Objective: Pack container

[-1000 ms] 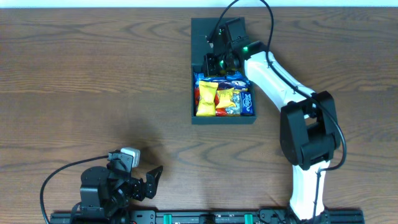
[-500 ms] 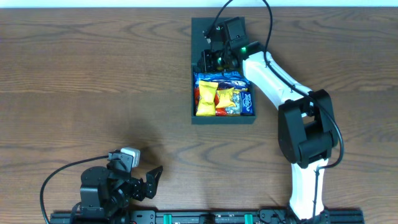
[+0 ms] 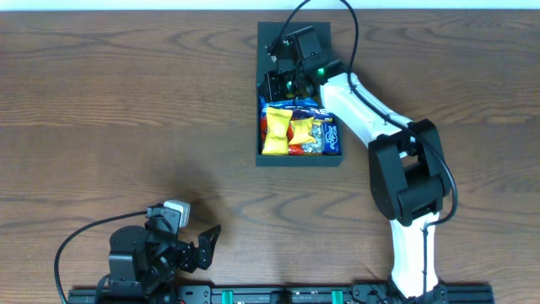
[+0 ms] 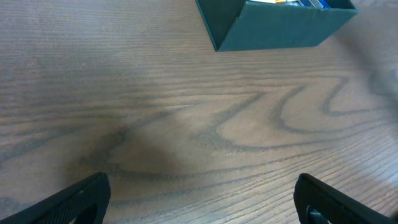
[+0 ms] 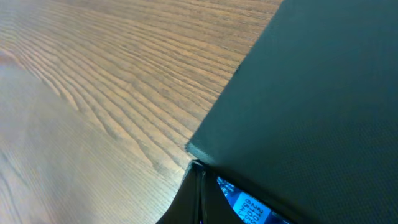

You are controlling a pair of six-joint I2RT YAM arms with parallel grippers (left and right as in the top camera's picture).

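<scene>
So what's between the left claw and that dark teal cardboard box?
Nothing: just bare brown wooden table between left gripper and dark teal cardboard box, per left wrist view.

Nothing legible from here; the glossy blue snack packet (image 5: 245, 202) in the dark teal square cardboard box (image 5: 311, 93) carries white lettering, too blurred to read.

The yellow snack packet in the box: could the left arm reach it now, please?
Possibly, though far off: the left gripper is open, only bare table lies between it and the container, and the yellow snack packet lies uncovered. The right gripper sits by the lid.
</scene>
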